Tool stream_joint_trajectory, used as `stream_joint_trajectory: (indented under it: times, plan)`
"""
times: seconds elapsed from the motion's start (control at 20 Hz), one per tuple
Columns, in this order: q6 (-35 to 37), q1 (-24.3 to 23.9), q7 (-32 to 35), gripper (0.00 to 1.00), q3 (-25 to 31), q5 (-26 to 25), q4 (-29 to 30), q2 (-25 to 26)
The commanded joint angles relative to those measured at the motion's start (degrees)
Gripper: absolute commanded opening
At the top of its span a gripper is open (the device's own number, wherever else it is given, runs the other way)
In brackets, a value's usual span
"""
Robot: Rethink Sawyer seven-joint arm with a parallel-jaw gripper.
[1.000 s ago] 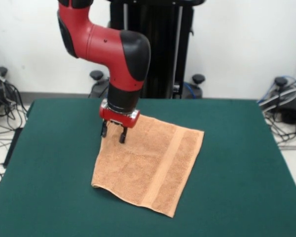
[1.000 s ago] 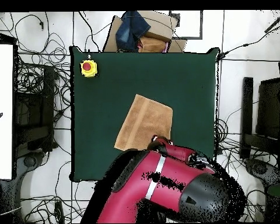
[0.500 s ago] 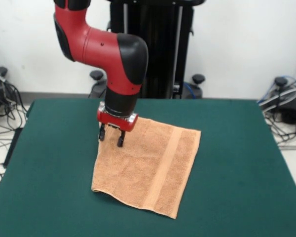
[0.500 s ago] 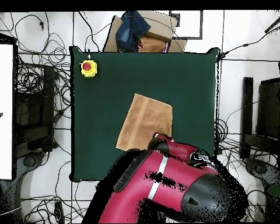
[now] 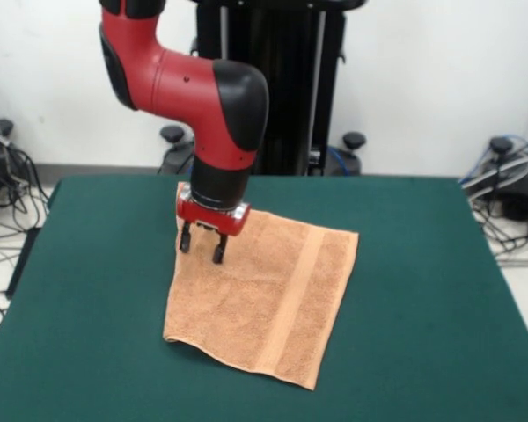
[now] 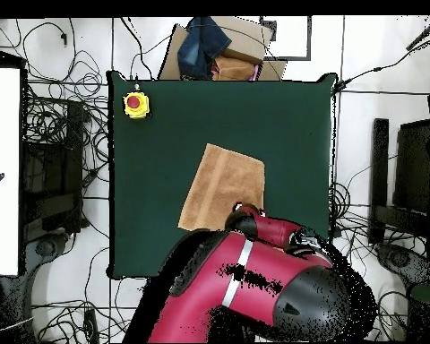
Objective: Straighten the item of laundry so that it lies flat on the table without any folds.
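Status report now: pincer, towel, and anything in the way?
Pincer open, just above towel's far corner. Towel spread on table, one stripe showing. Yellow box with red button at table corner, clear of the towel.

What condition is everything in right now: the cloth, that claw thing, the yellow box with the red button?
Peach-orange terry-cloth towel: spread on the table, only one band stripe showing, so probably still folded over.
Black two-fingered claw: open, over the towel's far corner.
Yellow box with red button: sitting untouched at a table corner.
Dark green felt table: mostly bare.
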Motion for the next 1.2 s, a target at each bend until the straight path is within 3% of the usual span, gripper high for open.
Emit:
stream_joint_trajectory:
  times: [0.05, 0.55, 0.85, 1.2]
  plan:
    - [-5.6, 5.9, 14.1, 1.0, 2.2, 7.0, -0.2, 1.5]
    - [-13.6, 17.7, 16.9, 1.0, -2.1, 24.4, -1.5, 9.0]
    - [-15.4, 18.7, 14.6, 1.0, -1.2, 29.1, -1.0, 10.4]
    - [-13.3, 18.1, 12.6, 1.0, -0.8, 30.4, -1.1, 10.4]
